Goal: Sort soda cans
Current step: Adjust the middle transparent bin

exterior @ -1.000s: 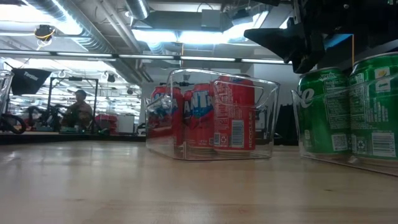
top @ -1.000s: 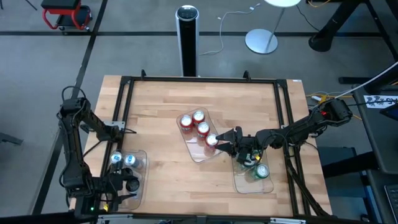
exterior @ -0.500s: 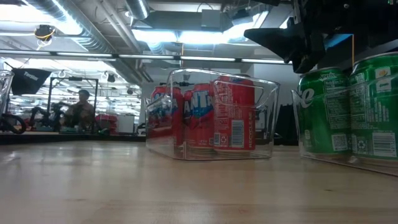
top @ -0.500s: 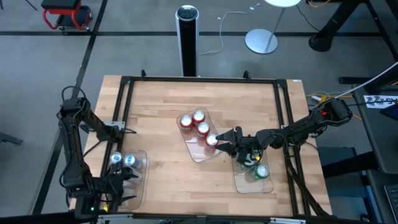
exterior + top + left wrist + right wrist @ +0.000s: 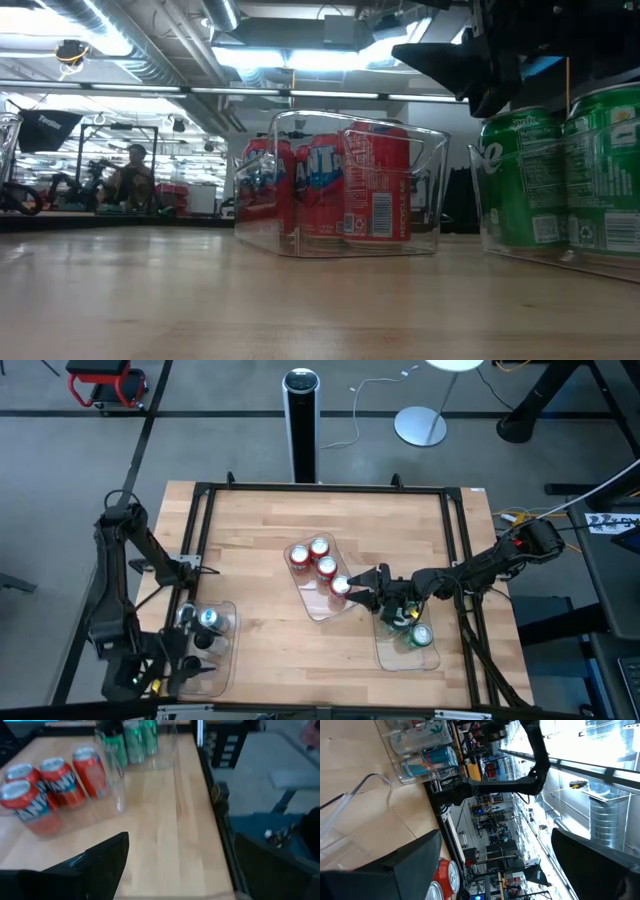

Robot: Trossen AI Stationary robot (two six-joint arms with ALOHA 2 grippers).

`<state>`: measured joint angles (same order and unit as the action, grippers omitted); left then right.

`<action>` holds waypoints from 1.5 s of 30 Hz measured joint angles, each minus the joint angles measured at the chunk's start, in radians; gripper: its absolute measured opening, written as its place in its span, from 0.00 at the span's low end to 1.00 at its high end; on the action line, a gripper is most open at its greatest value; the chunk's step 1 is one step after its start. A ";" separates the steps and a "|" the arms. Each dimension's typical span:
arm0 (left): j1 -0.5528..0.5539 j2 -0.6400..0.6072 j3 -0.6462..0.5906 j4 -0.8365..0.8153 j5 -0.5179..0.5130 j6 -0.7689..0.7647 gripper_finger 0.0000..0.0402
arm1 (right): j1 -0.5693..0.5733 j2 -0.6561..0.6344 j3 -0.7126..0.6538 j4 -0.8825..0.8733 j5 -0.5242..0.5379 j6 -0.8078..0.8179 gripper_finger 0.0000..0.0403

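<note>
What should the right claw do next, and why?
Probably lift up and pull back a little. The right gripper is open and holds nothing. It hangs above the gap between the red cans in the middle tray and the green cans in the right tray, so a move down could bump them. The left gripper is moving up over the left tray.

The far strip of the wooden table (image 5: 260, 525) is bare, so a gripper could move there easily. In the middle, a clear tray (image 5: 322, 578) full of red cans (image 5: 319, 547) blocks the way. The right gripper (image 5: 372, 580), fingers spread apart, sits just beside it. Green cans (image 5: 421, 634) fill the right tray (image 5: 432, 659). The left tray (image 5: 222, 660) sits near the left front corner, with the left gripper (image 5: 203, 643) over it.
</note>
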<state>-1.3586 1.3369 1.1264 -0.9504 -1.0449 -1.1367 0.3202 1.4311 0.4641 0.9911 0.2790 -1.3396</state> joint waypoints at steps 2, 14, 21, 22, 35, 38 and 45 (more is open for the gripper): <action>0.011 -0.033 0.006 0.001 -0.017 0.035 0.86 | 0.000 0.000 0.008 -0.003 0.000 0.000 0.93; 0.122 -0.159 0.008 0.023 -0.092 0.257 0.86 | 0.000 0.000 0.025 -0.019 -0.009 -0.054 0.93; 0.177 -0.159 0.008 0.028 -0.133 0.348 0.86 | 0.000 0.000 0.135 -0.190 0.046 -0.131 0.93; 0.188 -0.159 0.008 0.027 -0.134 0.360 0.86 | 0.000 0.000 0.172 -0.259 0.051 -0.134 0.93; 0.386 -0.153 0.008 0.031 -0.097 0.360 0.86 | -0.001 -0.002 0.696 -1.135 0.104 -0.078 0.93; 0.451 -0.129 0.008 0.069 -0.075 0.395 0.86 | 0.000 -0.002 0.759 -1.249 0.105 -0.060 0.93; 0.633 -0.040 0.008 0.349 0.104 0.632 0.86 | 0.001 -0.003 0.825 -1.395 0.105 -0.029 0.93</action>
<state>-0.7256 1.2973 1.1339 -0.6015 -0.9411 -0.5047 0.3210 1.4284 1.2892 -0.4040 0.3838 -1.3685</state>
